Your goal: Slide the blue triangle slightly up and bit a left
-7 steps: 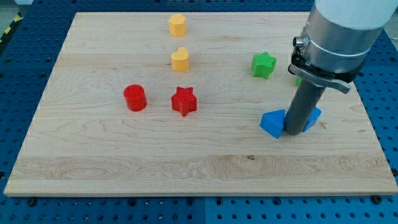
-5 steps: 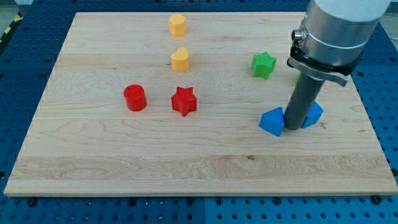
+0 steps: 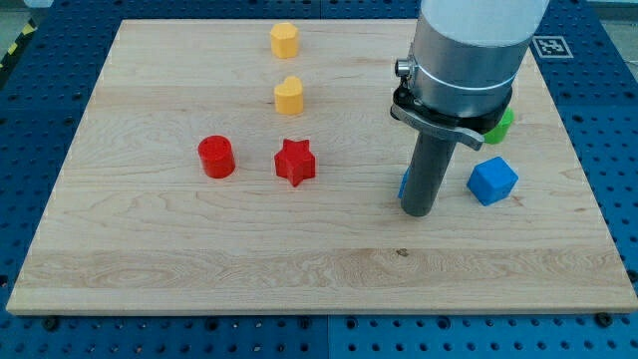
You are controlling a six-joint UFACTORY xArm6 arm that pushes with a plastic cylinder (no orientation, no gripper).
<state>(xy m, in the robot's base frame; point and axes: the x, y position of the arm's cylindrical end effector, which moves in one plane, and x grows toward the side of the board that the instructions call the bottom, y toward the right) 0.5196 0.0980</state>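
A dark rod with no pincer to open or close ends in my tip (image 3: 418,211) on the wooden board (image 3: 199,249), grasping nothing. The blue triangle (image 3: 404,182) is almost hidden behind the rod, touching its left side. A blue cube (image 3: 491,180) sits right. Green block (image 3: 501,125), partly hidden. Left: two yellow blocks (image 3: 284,40) (image 3: 289,96), red star (image 3: 294,162), red cylinder (image 3: 215,157).

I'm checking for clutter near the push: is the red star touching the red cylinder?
No: the red star sits apart from the red cylinder, with bare board between them, well to the view's left of my tip.
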